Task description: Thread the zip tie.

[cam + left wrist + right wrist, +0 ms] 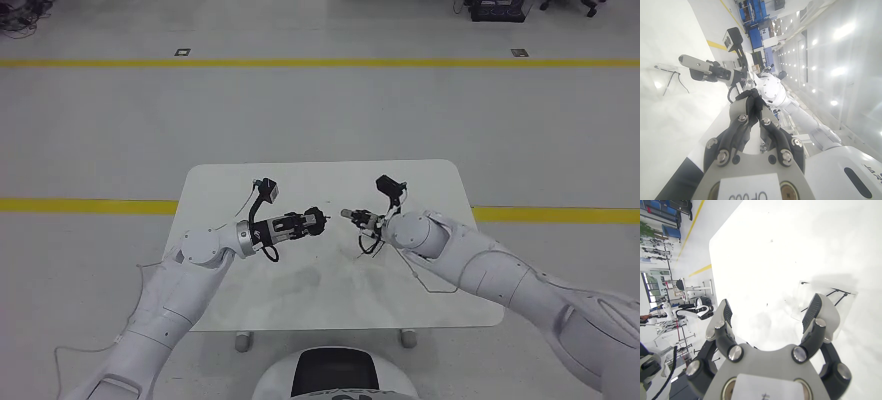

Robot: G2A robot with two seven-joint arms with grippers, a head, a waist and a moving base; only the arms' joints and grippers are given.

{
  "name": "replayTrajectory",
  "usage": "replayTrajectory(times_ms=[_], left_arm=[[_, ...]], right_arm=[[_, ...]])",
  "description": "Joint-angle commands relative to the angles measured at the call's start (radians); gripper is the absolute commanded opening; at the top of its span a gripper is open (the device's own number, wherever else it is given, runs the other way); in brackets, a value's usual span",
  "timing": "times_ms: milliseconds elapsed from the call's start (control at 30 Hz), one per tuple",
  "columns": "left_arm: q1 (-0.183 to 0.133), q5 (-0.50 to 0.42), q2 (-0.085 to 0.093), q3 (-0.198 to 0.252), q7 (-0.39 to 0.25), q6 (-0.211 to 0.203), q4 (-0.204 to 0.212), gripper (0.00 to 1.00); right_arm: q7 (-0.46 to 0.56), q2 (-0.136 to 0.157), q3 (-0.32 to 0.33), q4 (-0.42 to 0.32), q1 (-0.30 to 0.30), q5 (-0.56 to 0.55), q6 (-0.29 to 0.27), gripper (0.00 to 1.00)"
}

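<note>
Right gripper (770, 300) spread wide near the clear plate (848, 308) carrying the black zip tie (837, 295), left gripper (753, 94) closed nearby; I'd pinch the tail near its tip and feed it straight into the head.

Zip tie (838, 291) partly behind right claw (771, 303)

Right gripper (770, 300), jaws wide apart, over white table (772, 247); black zip tie (840, 291) on clear sheet (810, 291) nearby
</note>
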Motion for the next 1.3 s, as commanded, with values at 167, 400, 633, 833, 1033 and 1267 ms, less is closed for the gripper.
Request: replayTrajectory(times_ms=[167,400,633,833,1033,1267], left_arm=[[0.0,0.0,0.0,0.0,0.0,0.0,0.0,0.0],[0.0,0.0,0.0,0.0,0.0,0.0,0.0,0.0],[0.0,0.0,0.0,0.0,0.0,0.0,0.0,0.0],[0.0,0.0,0.0,0.0,0.0,0.0,0.0,0.0],[0.0,0.0,0.0,0.0,0.0,0.0,0.0,0.0],[0.0,0.0,0.0,0.0,0.0,0.0,0.0,0.0]], right_arm=[[0.036,0.034,0.0,-0.032,0.017,0.006,0.0,1.0],[0.094,0.047,0.0,-0.031,0.023,0.004,0.0,1.0],[0.092,0.047,0.001,-0.031,0.02,0.003,-0.002,1.0],[0.11,0.035,0.001,-0.001,0.003,-0.021,0.0,1.0],[0.185,-0.009,0.0,0.085,0.023,-0.076,0.0,1.0],[0.278,-0.092,0.0,0.199,0.045,-0.177,0.0,1.0]])
